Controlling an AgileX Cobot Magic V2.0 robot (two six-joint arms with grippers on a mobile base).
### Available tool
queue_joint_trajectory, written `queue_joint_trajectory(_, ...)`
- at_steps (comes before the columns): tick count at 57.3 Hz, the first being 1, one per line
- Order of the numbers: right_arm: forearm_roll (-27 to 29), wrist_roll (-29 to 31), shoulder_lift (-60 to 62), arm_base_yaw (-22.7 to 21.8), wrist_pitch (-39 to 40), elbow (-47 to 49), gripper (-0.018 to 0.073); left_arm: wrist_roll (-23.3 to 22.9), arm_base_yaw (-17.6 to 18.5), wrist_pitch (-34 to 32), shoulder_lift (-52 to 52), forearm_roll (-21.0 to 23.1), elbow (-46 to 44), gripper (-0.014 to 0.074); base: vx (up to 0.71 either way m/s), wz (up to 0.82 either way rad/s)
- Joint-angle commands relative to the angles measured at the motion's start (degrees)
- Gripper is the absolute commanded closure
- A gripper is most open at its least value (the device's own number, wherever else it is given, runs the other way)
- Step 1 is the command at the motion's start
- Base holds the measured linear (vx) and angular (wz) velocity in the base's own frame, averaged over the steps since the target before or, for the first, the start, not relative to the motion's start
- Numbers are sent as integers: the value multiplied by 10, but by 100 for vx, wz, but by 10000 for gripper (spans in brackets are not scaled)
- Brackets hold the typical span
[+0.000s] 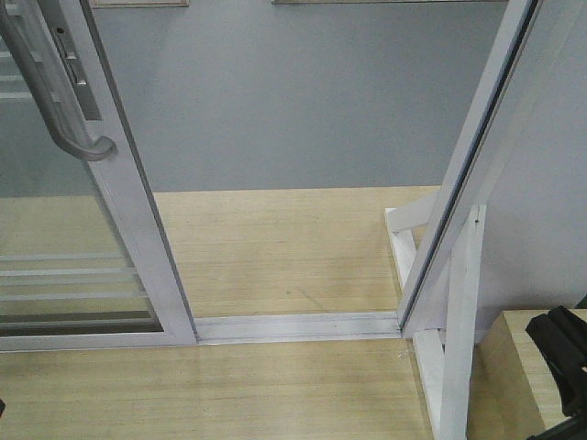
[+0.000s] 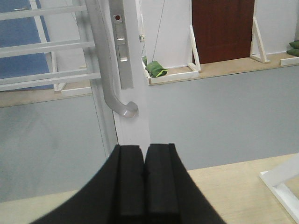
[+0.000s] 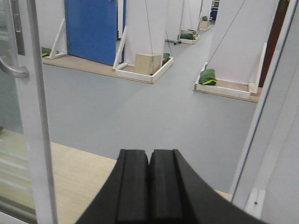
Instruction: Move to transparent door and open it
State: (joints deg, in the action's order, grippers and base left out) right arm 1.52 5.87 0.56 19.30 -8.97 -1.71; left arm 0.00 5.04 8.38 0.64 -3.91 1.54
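The transparent door (image 1: 64, 275) is a white-framed glass panel with thin white bars, standing at the left of the front view, slid aside from the gap. Its grey curved pull handle (image 1: 64, 119) hangs on the right upright. The handle also shows in the left wrist view (image 2: 112, 88) and at the left edge of the right wrist view (image 3: 11, 70). My left gripper (image 2: 145, 148) is shut and empty, just below and in front of the door's upright (image 2: 135, 116). My right gripper (image 3: 149, 151) is shut and empty, pointing through the open gap.
A floor track (image 1: 293, 325) crosses the doorway. A white door jamb (image 1: 477, 156) and white slanted support post (image 1: 459, 321) stand at the right, beside a wooden box (image 1: 523, 376). Beyond lie grey floor, a blue door (image 3: 91, 28) and white partitions with green bags (image 3: 208, 77).
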Motion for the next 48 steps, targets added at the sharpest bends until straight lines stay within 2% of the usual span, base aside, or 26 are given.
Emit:
queue_joint_trajectory(1,-15,1,8,-28,44,-8,557,0,0,-47,7,5,14,596,0,0)
queue_joint_trajectory(9,-15,1,8,-86,44,-8,557,0,0,-47,7,5,14,596,0,0)
queue_joint_trajectory(16,-15,1,8,-113,43,-8,557,0,0,-47,7,5,14,596,0,0)
queue_joint_trajectory(48,-15,1,8,-118,40,-8,557,0,0,-47,7,5,14,596,0,0)
